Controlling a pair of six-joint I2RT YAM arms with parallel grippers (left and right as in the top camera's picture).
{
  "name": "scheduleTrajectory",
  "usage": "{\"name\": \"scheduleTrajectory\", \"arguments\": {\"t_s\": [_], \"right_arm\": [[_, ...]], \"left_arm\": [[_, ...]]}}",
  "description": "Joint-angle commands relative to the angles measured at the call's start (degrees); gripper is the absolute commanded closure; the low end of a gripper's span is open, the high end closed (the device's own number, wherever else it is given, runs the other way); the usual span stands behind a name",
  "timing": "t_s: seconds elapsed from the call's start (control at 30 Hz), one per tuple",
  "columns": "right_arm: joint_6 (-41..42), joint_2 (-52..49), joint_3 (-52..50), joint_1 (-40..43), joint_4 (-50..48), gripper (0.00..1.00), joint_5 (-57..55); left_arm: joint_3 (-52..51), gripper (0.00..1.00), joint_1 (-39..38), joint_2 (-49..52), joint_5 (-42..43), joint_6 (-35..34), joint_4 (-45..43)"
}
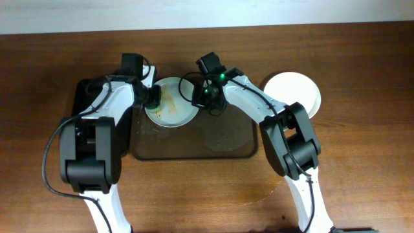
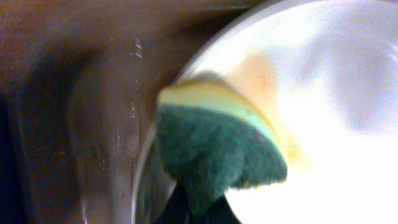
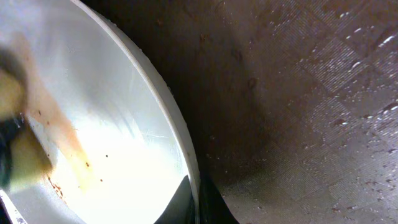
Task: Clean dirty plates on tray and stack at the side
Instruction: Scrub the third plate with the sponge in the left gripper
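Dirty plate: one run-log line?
phase: scrub | left gripper: sponge on plate | right gripper: clamps plate rim | plate: stained, on tray | side plate: right of tray

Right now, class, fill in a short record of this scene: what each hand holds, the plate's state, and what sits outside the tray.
Left hand: shut on sponge, sponge against the dirty plate
Right hand: pinching the dirty plate's rim
Dirty plate: on tray, brownish smears visible
Outside tray: white plate on table, right side
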State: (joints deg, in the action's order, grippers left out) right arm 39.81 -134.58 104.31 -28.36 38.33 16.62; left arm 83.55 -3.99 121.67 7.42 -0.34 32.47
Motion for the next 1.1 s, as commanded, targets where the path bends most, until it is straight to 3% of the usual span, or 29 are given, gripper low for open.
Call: {"name": "scheduleTrajectory", "arguments": {"t_s": [0.0,0.07,0.17,0.27,0.33,0.4,0.47,0.57,0.63,0.7,0.77,0.83,0.97,1.07], "right_arm": [[-0.55,-1.9,0.11,0.37,-0.33,0.96,-0.66],[-0.55,-1.9,0.11,0.37,-0.46,0.96,-0.59],[-0.57,-1.9,0.11,0.37,-0.42,0.96,-0.52],[-0.57,-1.88,0.11,0.37,-0.42,0.96,-0.55],[-0.57,-1.9,0.11,0.37,-0.42,0.96,-0.55],[-0.87,-1.9,0.11,0.37,-0.44,0.96,-0.55],[-1.44,-1.9,0.11,0.37,-0.44,0.96,-0.55],[-1.44,-1.9,0.11,0.37,-0.46,0.96,-0.55],[-1.44,-1.9,0.11,0.37,-0.59,0.96,-0.52],[-1.44,-1.9,0.11,0.35,-0.66,0.96,-0.5],[-1.44,-1.88,0.11,0.37,-0.66,0.96,-0.5],[-1.42,-1.9,0.11,0.35,-0.63,0.96,-0.48],[-1.44,-1.9,0.11,0.35,-0.63,0.96,-0.48],[-1.44,-1.9,0.11,0.35,-0.66,0.96,-0.5]], "left_arm": [[-4.09,0.99,-1.18,4.44,-3.45,-0.98,11.32],[-4.31,0.99,-2.43,4.44,0.17,0.15,13.51],[-5.03,0.99,-4.74,4.44,10.01,8.83,10.25],[-5.84,0.99,-5.05,4.46,9.66,8.59,-0.76],[-6.36,0.99,-4.83,5.03,5.11,7.28,-8.63],[-7.37,0.99,-4.85,5.9,-7.37,0.83,-15.67],[-7.5,0.99,-4.85,6.38,-15.47,-3.41,-14.8],[-7.5,0.99,-4.85,6.99,-20.28,-6.32,-5.51],[-7.5,0.99,-4.85,7.02,-15.15,-4.94,1.66],[-7.5,0.99,-4.85,7.02,0.55,5.35,6.4],[-7.5,1.0,-4.85,7.02,10.82,11.82,7.3],[-7.15,1.0,-4.79,7.02,18.8,14.14,6.16],[-6.88,1.0,-3.58,7.02,19.34,13.57,-3.61],[-6.88,0.99,-1.46,7.02,11.21,3.26,-13.14]]}}
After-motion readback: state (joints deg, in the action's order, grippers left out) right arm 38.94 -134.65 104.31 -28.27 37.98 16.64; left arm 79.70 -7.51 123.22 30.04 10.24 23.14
